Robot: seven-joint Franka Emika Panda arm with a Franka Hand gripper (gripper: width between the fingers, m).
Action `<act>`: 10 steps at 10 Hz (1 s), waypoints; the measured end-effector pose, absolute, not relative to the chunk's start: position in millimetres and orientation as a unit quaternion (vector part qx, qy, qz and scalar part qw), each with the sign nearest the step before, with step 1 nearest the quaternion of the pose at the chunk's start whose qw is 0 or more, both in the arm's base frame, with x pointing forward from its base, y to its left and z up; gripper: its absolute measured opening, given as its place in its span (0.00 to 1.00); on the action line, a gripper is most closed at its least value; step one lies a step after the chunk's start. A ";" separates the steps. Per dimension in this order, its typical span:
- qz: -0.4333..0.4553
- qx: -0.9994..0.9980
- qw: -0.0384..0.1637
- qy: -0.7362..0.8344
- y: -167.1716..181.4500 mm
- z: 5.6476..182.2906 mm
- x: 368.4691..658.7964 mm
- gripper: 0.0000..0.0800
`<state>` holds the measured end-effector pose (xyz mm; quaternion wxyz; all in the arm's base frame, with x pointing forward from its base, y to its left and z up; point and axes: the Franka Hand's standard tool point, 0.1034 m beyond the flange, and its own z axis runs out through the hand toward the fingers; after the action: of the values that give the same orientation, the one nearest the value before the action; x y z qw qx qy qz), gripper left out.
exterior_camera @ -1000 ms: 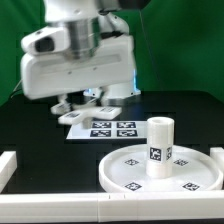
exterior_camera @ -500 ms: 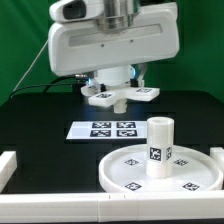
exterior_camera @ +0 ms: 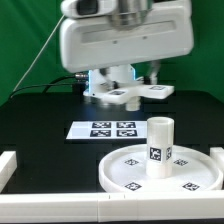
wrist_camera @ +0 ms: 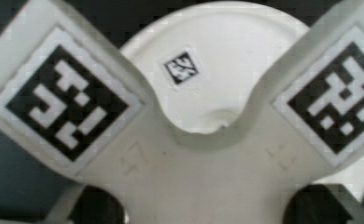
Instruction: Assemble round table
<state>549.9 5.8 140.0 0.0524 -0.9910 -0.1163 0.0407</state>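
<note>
Gripper (exterior_camera: pixel 127 84) holds cross piece (exterior_camera: pixel 150 93) aloft

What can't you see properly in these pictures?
Exterior view: the cylinder hides the disc's hub.
Exterior view: the cross piece covers the gripper's fingertips.
Wrist view: the cross piece is blurred, cut off by the edges, and hides most of what lies below it.

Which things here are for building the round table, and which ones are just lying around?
For the table: big round disc, short cylinder standing on it, four-lobed cross piece.
Just lying about: marker board, white rails.
</note>
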 end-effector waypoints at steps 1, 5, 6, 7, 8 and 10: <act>0.038 -0.989 0.053 -0.133 10.1 138.7 562.5 0.55; 0.039 -0.989 0.050 -0.135 9.8 137.7 561.3 0.55; 0.035 -0.988 0.048 -0.141 18.9 142.1 563.9 0.55; 0.032 -0.987 0.045 -0.152 29.2 143.5 568.3 0.55; 0.033 -0.985 0.041 -0.162 37.1 142.2 570.5 0.55; 0.037 -0.984 0.040 -0.168 36.8 135.3 568.7 0.55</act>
<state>568.7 36.8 135.3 0.0404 -0.9843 -0.1676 0.0367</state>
